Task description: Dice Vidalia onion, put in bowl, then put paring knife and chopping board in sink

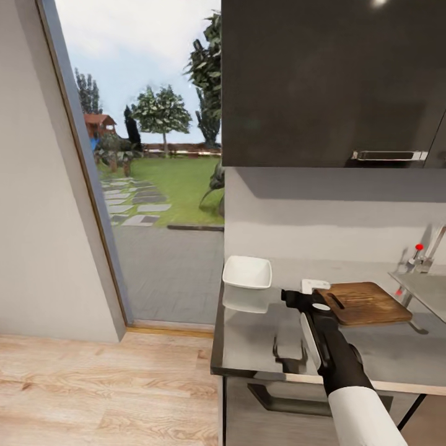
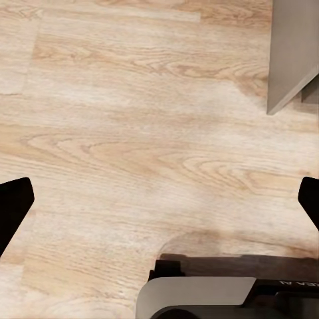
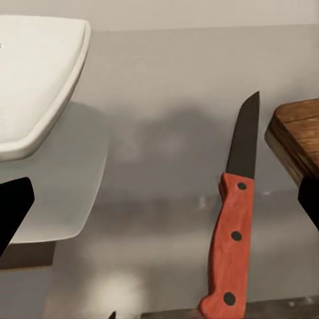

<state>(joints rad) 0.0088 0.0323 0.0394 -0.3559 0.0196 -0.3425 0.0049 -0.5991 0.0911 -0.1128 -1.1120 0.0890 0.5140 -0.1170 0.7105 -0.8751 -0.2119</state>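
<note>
Knife [image 3: 234,219]: slim, with a red three-riveted handle and a dark grey pointed blade, lying flat on the glossy grey tabletop [image 1: 260,334] between the white bowl [image 1: 247,272] and the brown wooden board [image 1: 362,302]. The right end effector [image 3: 159,206] hovers over it with fingers wide apart, holding and touching nothing. The knife's long axis runs away from the robot, tip toward the back wall. The left end effector [image 2: 159,199], also spread open and empty, hangs over the wood floor [image 2: 133,133].
</note>
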